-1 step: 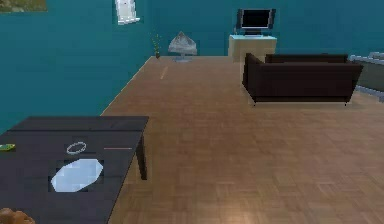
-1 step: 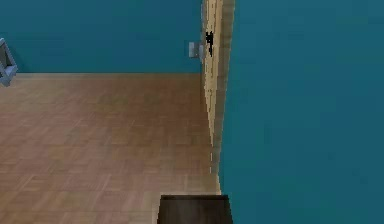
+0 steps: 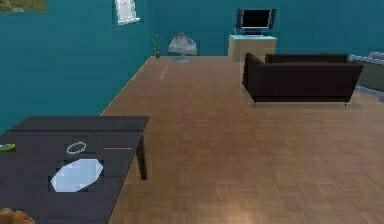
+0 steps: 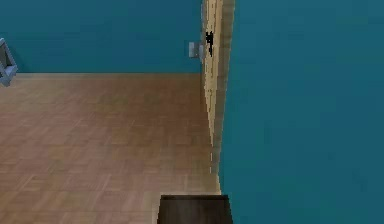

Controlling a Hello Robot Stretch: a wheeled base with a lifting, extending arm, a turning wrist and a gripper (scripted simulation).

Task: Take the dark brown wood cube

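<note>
Item 1, counter (image 3: 40, 135), forward view's lower left: green sliver (image 3: 6, 148) cut by the edge, brown lump (image 3: 12, 216) at the corner (too cropped to name), thin ring (image 3: 78, 148), pale oval dish (image 3: 78, 175).
Item 2, dark sofa (image 3: 300, 78), right.
Item 3, dark brown wood cube: arm side view's bottom centre. Likely rigid, light, sturdy, smooth-faced; take it across two opposite flat faces.
Item 4, end effector: grasp state cannot be told.
</note>
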